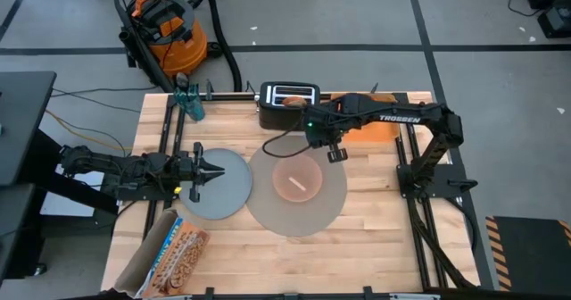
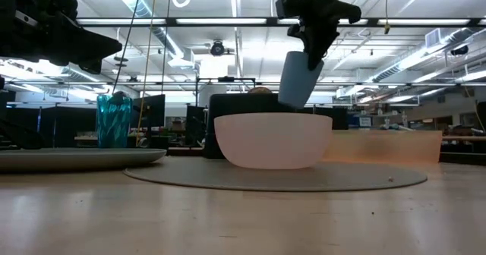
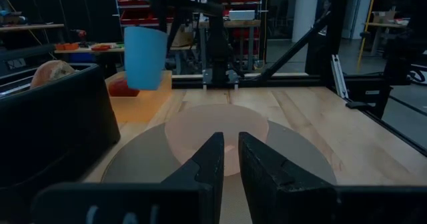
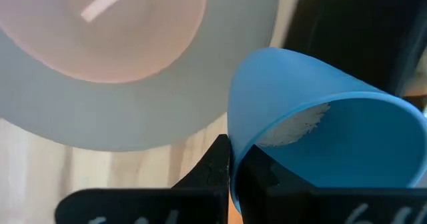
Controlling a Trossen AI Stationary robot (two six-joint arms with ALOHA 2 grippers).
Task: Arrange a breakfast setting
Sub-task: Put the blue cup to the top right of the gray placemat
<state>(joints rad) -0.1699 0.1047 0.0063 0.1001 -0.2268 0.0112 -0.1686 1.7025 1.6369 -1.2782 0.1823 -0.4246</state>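
Observation:
A translucent pink bowl with a thin white stick lying in it stands on the large grey mat. The grey-blue plate lies left of the mat. My right gripper hangs over the mat's far right part, shut on the small blue cup. My left gripper waits level over the plate, its fingers almost together with nothing between them. The bagel sticks out of the black toaster. The red apple rests on the orange tray. My right gripper pinches the cup's wall at the rim, one finger outside and the other inside the cup. The fingers come from above, pointing steeply down. The cup hangs tilted below them, mouth up, lifted clear above the mat.
A teal glass stands at the far left corner. A printed box lies at the near left edge. My right arm's cable loops out over the mat. Bare wood lies right of and in front of the mat.

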